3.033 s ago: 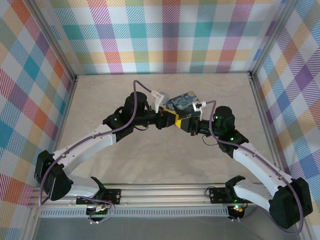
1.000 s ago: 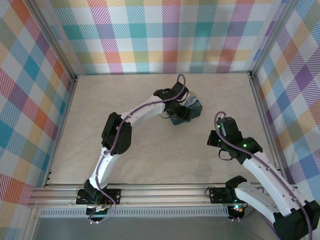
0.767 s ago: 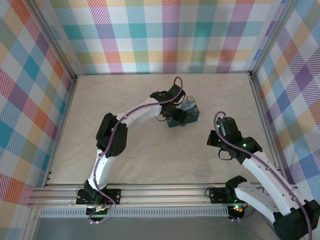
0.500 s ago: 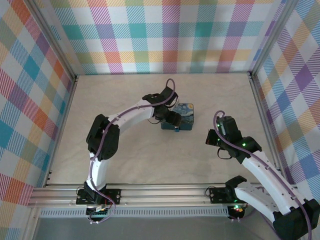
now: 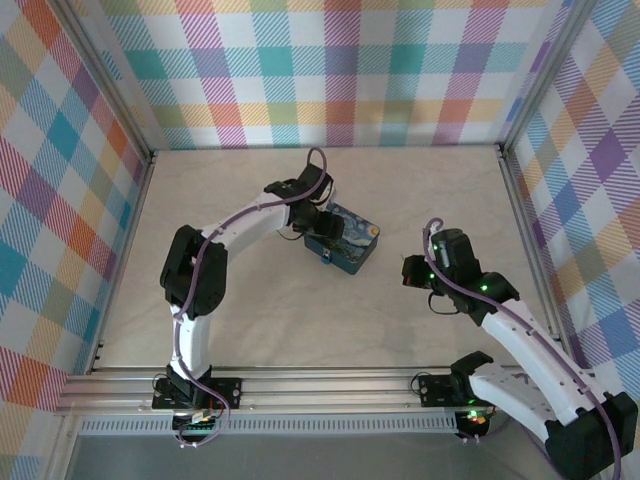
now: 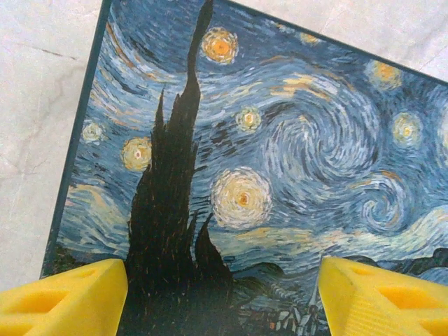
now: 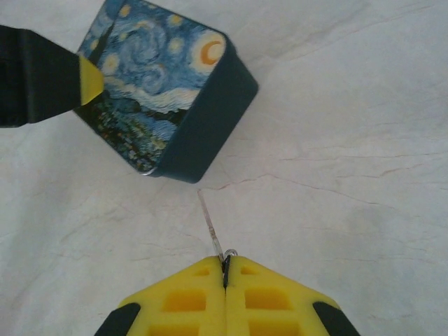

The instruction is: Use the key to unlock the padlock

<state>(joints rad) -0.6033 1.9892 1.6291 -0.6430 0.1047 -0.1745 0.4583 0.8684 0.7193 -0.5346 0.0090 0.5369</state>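
Over the last second the left arm had swung its elbow outward, turning the blue-and-yellow painted rectangular tin box (image 5: 345, 240) and drawing it leftward. The right arm had edged after it.

The thin, pale, silvery metal key (image 7: 210, 224) stuck out straight ahead of the right gripper (image 7: 225, 269), pinched by its head end, where a tiny ring showed at the seam. It looked stiff and almost weightless, but it was such a smooth sliver that it would probably pivot or slip between the pads under any sideways push. The head seemed the right place to hold it, leaving the blade free. The right gripper's yellow fingers were pressed fully together on it.

The key's tip stopped well short of the tin's dark side wall. A small silvery glint (image 7: 145, 172) sat at the tin's nearest corner, ahead and left of the fingertips. Whether that was the padlock could not be told.

The left gripper (image 6: 222, 297) stood wide over the painted lid, with nothing clamped between its tips. Around everything lay the pale marbled table (image 7: 350, 140).
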